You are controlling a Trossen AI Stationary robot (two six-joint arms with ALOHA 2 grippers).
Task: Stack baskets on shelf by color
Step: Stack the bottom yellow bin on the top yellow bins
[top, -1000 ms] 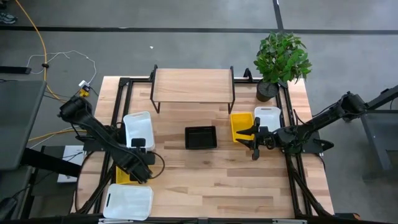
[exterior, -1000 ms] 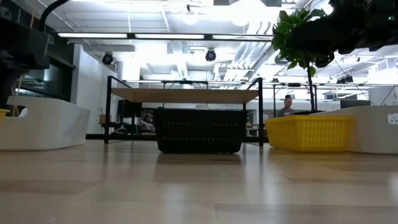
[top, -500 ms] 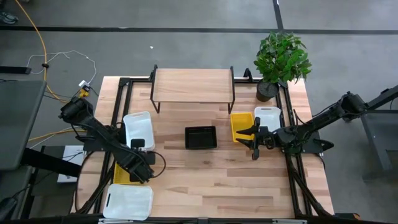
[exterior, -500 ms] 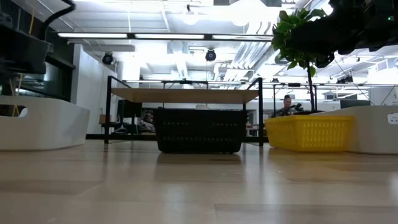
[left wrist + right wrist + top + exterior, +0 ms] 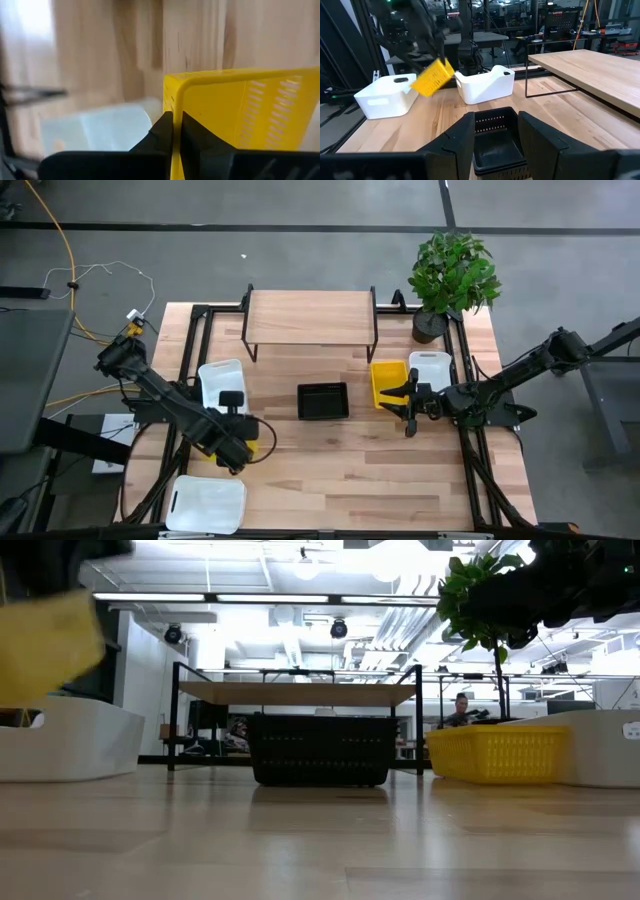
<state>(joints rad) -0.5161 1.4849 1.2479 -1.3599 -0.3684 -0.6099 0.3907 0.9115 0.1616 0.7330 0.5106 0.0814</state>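
My left gripper [image 5: 237,448] is shut on a yellow basket [image 5: 432,77], which hangs tilted above the table near its left side, between two white baskets [image 5: 222,385] [image 5: 207,505]. The arm hides most of it from above. A black basket [image 5: 323,401] stands on the table's middle. Another yellow basket [image 5: 388,383] and a white one [image 5: 430,370] stand at the right. The shelf [image 5: 310,318] stands at the far edge on thin black legs. My right gripper [image 5: 408,402] is open and level, pointing at the black basket from the right, apart from it. My left gripper pinches one wall of the yellow basket at its rim [image 5: 175,107], close to a rounded corner, with one finger inside the basket and one outside. The fingers come from above, slanting down. The basket is lifted clear of the table and hangs tilted below them.
A potted plant [image 5: 452,275] stands at the far right corner beside the shelf. Black frame rails [image 5: 190,350] run along the table's left and right sides. Bare wood lies between the black basket and the near edge.
My left gripper has shut on the yellow basket's wall, then risen and gone a little toward the table's right. The yellow basket, which stood on the table between the two white ones, is now lifted clear and tilted.
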